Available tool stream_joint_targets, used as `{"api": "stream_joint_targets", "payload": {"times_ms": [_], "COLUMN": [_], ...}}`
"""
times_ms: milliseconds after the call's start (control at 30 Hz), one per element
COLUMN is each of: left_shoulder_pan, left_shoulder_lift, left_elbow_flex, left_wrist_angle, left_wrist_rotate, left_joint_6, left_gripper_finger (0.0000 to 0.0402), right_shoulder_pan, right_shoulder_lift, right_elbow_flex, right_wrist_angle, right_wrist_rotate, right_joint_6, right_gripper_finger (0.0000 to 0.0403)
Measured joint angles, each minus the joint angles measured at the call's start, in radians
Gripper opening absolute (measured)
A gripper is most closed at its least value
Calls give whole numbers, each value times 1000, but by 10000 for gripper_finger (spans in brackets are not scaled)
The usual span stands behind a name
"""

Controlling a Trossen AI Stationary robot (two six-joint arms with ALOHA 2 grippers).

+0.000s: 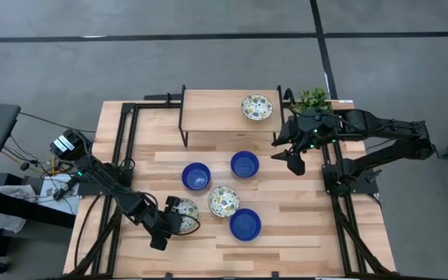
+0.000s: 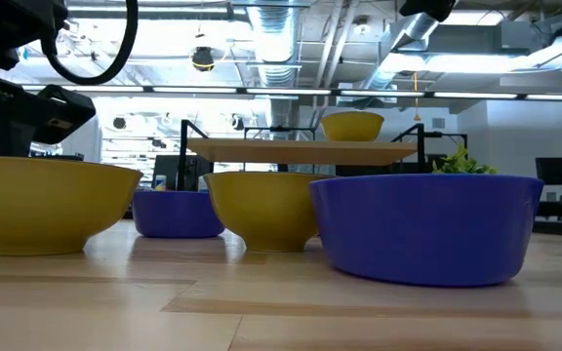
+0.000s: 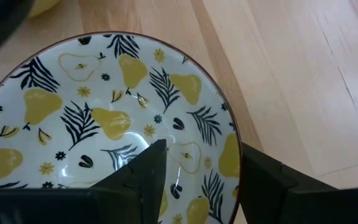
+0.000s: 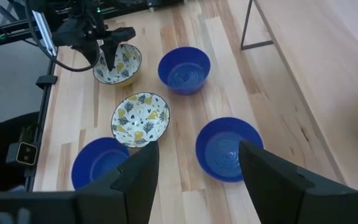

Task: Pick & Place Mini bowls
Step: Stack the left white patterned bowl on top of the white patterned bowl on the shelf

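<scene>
Six mini bowls show in the high view. A pear-patterned bowl [image 1: 257, 107] stands on a raised wooden shelf [image 1: 212, 113]. On the table stand three blue bowls [image 1: 244, 164] [image 1: 196, 176] [image 1: 244, 224] and two patterned bowls [image 1: 223, 201] [image 1: 185, 208]. My left gripper [image 1: 175, 218] is open and low over the nearer-left patterned bowl [image 3: 104, 112]; its fingers straddle the bowl's rim. My right gripper [image 1: 294, 162] is open and hangs in the air right of the shelf, touching nothing. My left gripper [image 3: 201, 162] comes from above with one finger [image 3: 148, 171] inside the patterned bowl and the other finger [image 3: 272, 183] outside its rim [image 3: 232, 146]. Whether either finger touches the bowl, I cannot tell. The bowl sits upright on the table.
A small green plant [image 1: 312, 98] stands at the shelf's right end, behind my right arm. Black frame rails [image 1: 123, 148] run along both table sides. Bare wood [image 1: 302, 233] lies at the near right of the table.
</scene>
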Motion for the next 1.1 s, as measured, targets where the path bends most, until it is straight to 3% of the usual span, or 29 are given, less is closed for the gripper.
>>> {"api": "stream_joint_targets", "payload": {"times_ms": [1100], "left_shoulder_pan": [0], "left_shoulder_lift": [-13], "left_elbow_flex": [0], "left_wrist_angle": [0], "left_wrist_rotate": [0], "left_joint_6": [8], "left_gripper_finger": [168], "right_shoulder_pan": [63], "right_shoulder_lift": [0], "right_elbow_flex": [-1], "right_wrist_angle": [0], "right_wrist_rotate": [1], "right_joint_6": [27], "right_gripper_finger": [209]}}
